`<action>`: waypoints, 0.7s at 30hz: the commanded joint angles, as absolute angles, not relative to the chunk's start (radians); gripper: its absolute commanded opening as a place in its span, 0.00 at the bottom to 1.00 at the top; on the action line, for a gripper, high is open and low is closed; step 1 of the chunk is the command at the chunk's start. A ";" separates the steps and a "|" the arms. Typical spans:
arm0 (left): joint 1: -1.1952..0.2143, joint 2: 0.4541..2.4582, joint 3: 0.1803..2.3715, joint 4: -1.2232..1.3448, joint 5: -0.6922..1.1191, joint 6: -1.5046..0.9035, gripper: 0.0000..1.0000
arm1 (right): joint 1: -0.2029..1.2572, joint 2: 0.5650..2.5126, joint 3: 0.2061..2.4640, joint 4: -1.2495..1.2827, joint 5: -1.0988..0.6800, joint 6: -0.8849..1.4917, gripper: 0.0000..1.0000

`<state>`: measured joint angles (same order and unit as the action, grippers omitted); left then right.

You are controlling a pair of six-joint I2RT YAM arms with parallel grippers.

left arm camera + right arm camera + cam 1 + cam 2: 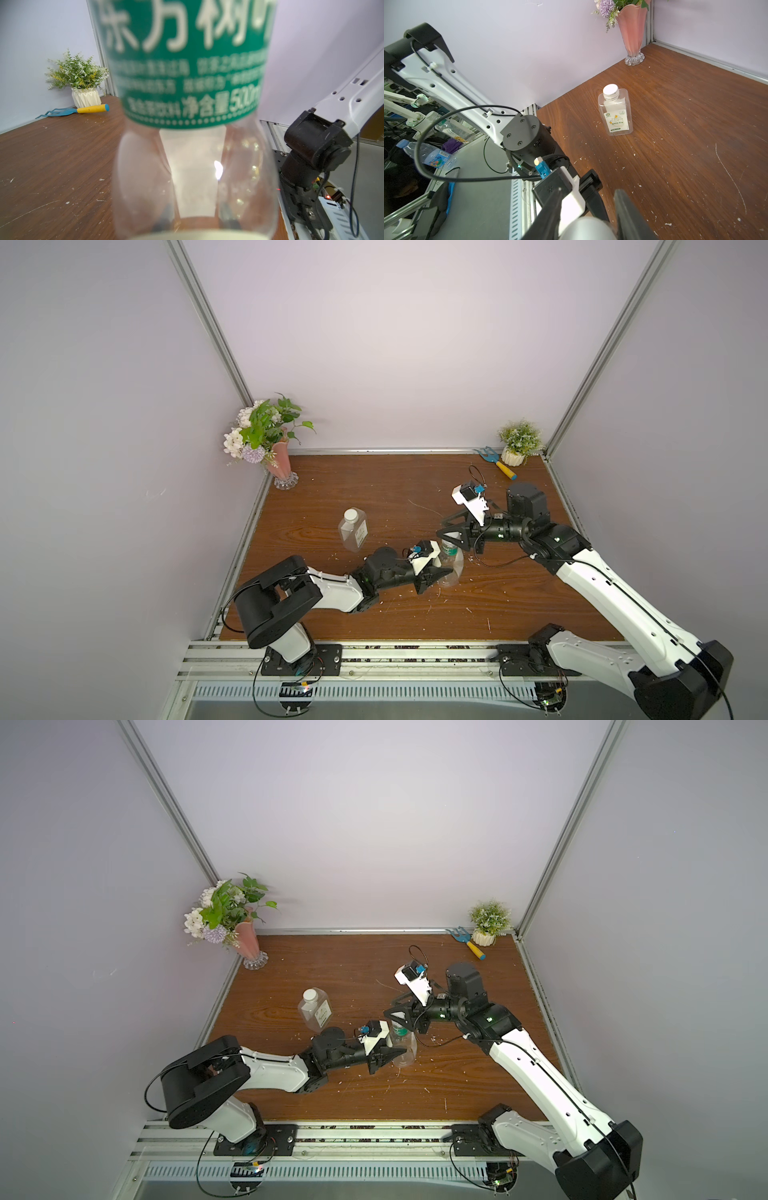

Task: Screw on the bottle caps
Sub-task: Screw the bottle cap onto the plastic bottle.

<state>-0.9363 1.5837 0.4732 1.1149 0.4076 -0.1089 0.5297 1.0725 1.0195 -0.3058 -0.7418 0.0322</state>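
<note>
The left end effector (441, 577) is clamped on the round bottle (455, 566). Directly above it, the right end effector (451, 537) pinches the cap (588, 227) at the neck. A tilted cap could cross-thread, or the smooth bottle might spin in the low grip.

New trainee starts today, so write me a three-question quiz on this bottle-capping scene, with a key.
1. True or false: the square bottle already wears its white cap.
2. What does the left hand grip? A) pink vase B) green-labelled bottle C) garden fork
3. What sits between the fingers of the right hand?

Key
1. True.
2. B, low on its clear body.
3. The second white cap, at the top of the green-labelled bottle.
</note>
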 commanded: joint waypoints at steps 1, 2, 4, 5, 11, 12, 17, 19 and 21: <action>-0.917 1.568 0.507 1.171 0.357 -0.122 0.01 | 0.538 1.048 0.988 -0.318 -0.710 0.053 0.09; -0.917 1.569 0.509 1.170 0.343 -0.120 0.01 | 0.549 1.044 0.980 -0.315 -0.684 0.058 0.08; -0.917 1.569 0.515 1.172 0.314 -0.116 0.01 | 0.574 1.026 0.955 -0.284 -0.620 0.081 0.02; -0.917 1.568 0.518 1.172 0.302 -0.110 0.01 | 0.590 1.016 0.937 -0.265 -0.586 0.094 0.00; -0.917 1.565 0.540 1.172 0.203 -0.088 0.02 | 0.715 0.990 0.856 -0.169 -0.332 0.178 0.00; -0.917 1.565 0.544 1.175 0.187 -0.088 0.02 | 0.734 0.990 0.850 -0.159 -0.276 0.191 0.00; -0.921 1.569 0.554 1.175 0.113 -0.064 0.02 | 0.815 0.999 0.822 -0.100 -0.076 0.280 0.00; -0.925 1.576 0.559 1.176 0.090 -0.053 0.02 | 0.847 1.011 0.828 -0.093 -0.010 0.312 0.00; -0.935 1.583 0.563 1.175 0.061 -0.037 0.02 | 0.887 1.033 0.844 -0.096 0.082 0.354 0.00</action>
